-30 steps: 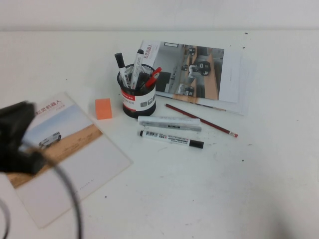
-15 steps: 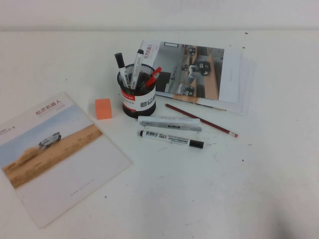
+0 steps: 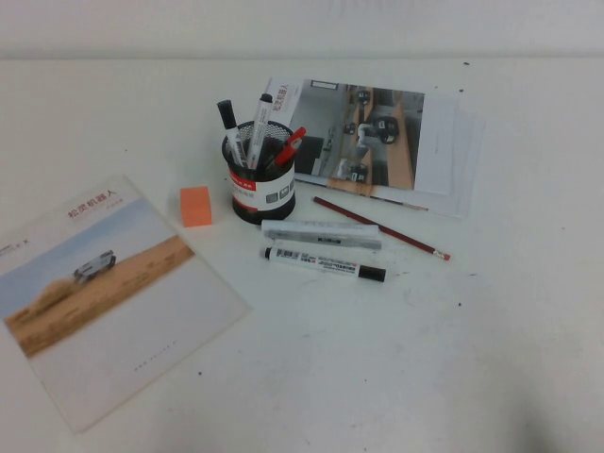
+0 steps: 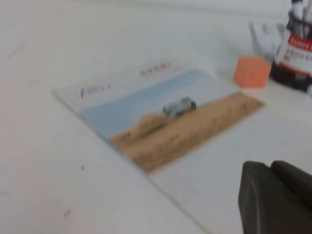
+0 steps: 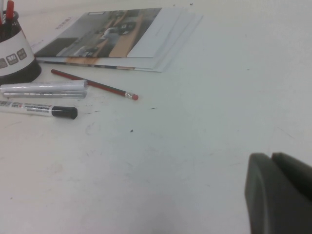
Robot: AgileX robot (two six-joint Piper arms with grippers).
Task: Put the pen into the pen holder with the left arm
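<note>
Three white pens with black caps are counted. One pen [image 3: 324, 263] lies flat on the white bench [image 3: 396, 368], just in front of a grey marker [image 3: 321, 234] that lies parallel to it. The other two white pens stand tilted in the pen holder [image 3: 260, 184], beside a red pen [image 3: 291, 143], so three things are held by the cup. One red pencil [image 3: 380, 227] lies slanted, its far end near the cup and its eraser end pointing toward the right. One orange block [image 3: 196, 205] sits just left of the cup. Two sets of printed paper are seen: a brochure with a desert scene [image 3: 113, 293] at the near left, and a stack of sheets [image 3: 377, 142] behind and to the right of the cup.

The near right and the near middle of the bench are left bare, as is the far left corner.

The left pincer [image 4: 278, 197] is seen only from its wrist camera, clenched with nothing in it, held over the near edge of the desert brochure, well apart from the cup. The right pincer [image 5: 280, 192] is seen from its own wrist camera over bare bench, well apart from the flat pen; its fingers lie together with nothing between them.
</note>
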